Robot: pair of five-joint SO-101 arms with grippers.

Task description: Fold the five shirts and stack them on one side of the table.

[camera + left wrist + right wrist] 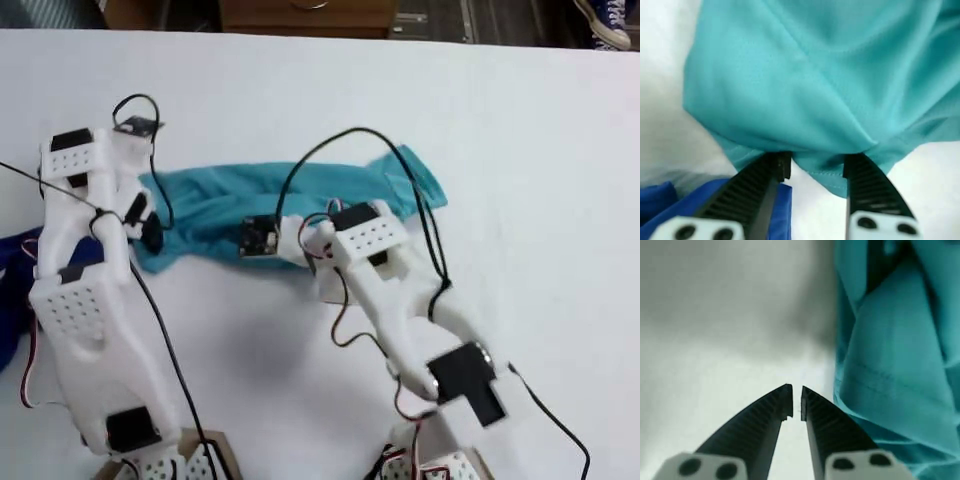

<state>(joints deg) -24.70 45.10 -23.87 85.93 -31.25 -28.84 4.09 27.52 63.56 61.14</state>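
As I read the high view, the teal shirt [290,200] lies bunched in a long, wrinkled band across the middle of the white surface [530,130]. It is unfolded, and its right end fans out into a loose point. The left arm [85,300] stands at the shirt's left end. The right arm [400,290] leans in from the near side, with its head at the near edge of the cloth, about midway along the band.

Left jaws: in the left wrist view I see them spread wide open, both tips set against the hem of the teal shirt, whose folded edge hangs across the gap between them. Nothing is clamped.

Right jaws: in the right wrist view I see them drawn together to a thin slit with nothing between the tips. They hang over bare surface, just beside the shirt's edge and clear of it.

A blue shirt [15,290] lies crumpled at the left edge of the surface, partly under the left arm. I cannot tell whether it touches the teal one. A black cable [330,135] from the right arm loops above the teal cloth
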